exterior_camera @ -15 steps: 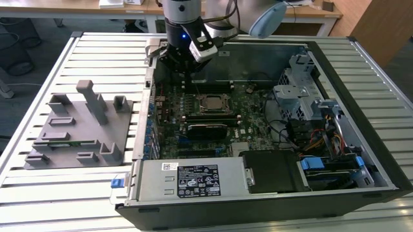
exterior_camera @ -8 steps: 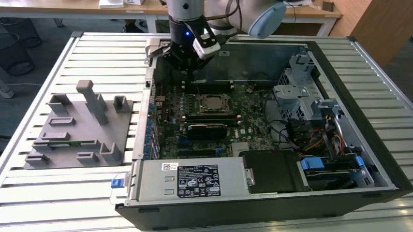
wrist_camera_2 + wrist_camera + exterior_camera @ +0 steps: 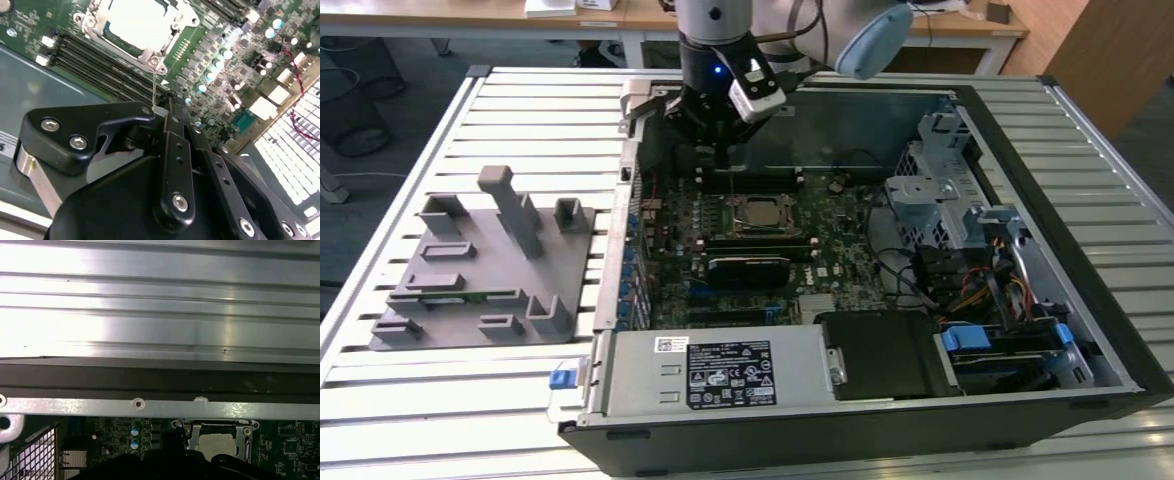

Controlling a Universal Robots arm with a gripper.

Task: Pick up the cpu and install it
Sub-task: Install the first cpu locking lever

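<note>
Black gripper (image 3: 167, 107) fingers pressed together, empty, above cpu (image 3: 140, 22) lying flat in socket

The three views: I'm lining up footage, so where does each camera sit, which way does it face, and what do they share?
Exterior view: off the arm, above, looking down into the open computer case; the arm and gripper hang over the motherboard.
Second wrist view: on the arm, looking past the gripper's black linkage at the cpu.
First wrist view: on the arm, facing the case wall and slatted table.
Shared: all three show the cpu in its socket.
</note>
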